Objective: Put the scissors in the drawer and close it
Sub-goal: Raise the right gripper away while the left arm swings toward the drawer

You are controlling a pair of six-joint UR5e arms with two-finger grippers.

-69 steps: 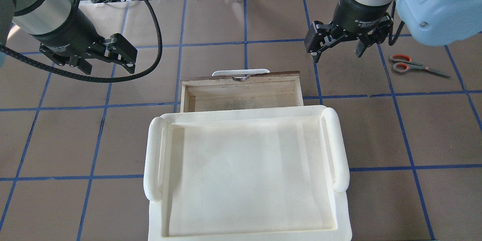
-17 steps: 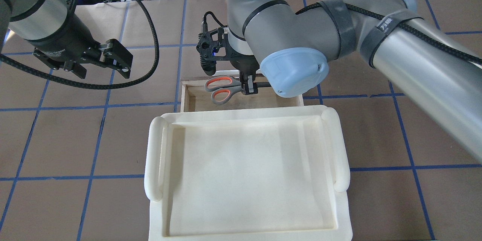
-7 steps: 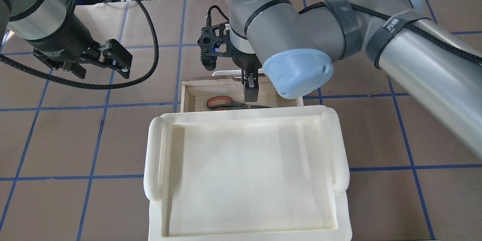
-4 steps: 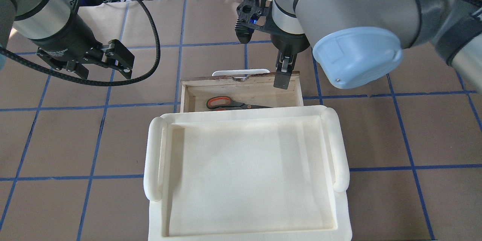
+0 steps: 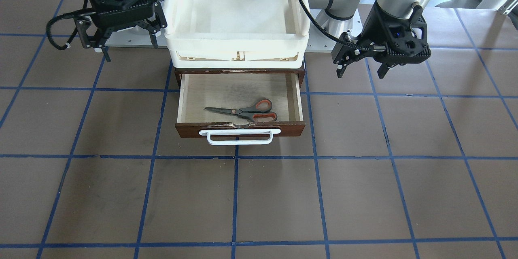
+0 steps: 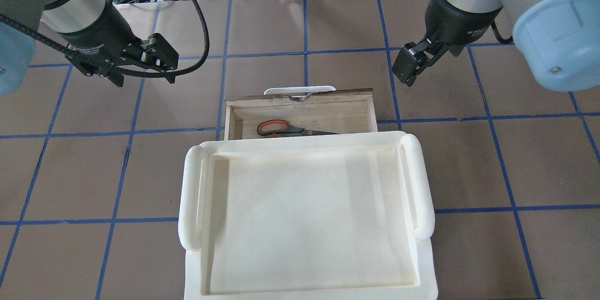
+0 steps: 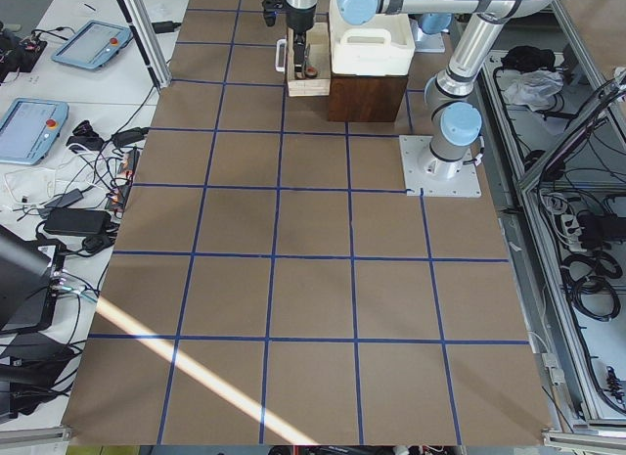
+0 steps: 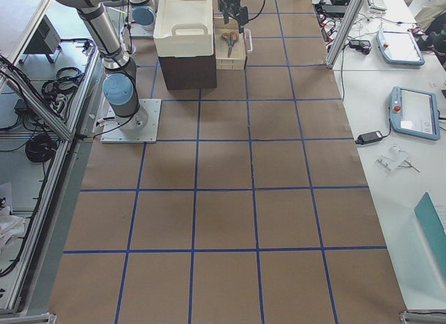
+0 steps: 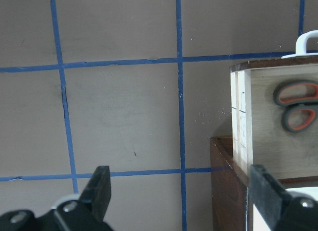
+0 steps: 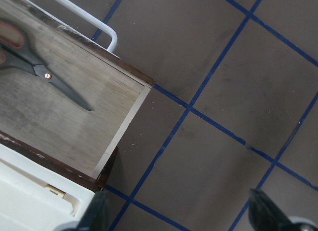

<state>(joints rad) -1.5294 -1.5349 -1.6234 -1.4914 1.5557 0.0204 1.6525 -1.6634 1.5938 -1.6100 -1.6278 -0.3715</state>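
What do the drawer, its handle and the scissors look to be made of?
The drawer looks like wood: pale, matt plywood grain inside, dark reddish-brown stained front. Its handle seems white plastic or coated metal, unclear which. The scissors have dark metal-looking blades and matt grey handles, probably plastic, orange-lined.

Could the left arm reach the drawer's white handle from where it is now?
Probably yes: the left gripper hangs open beside the drawer, and nothing stands between it and the handle, which juts out front.
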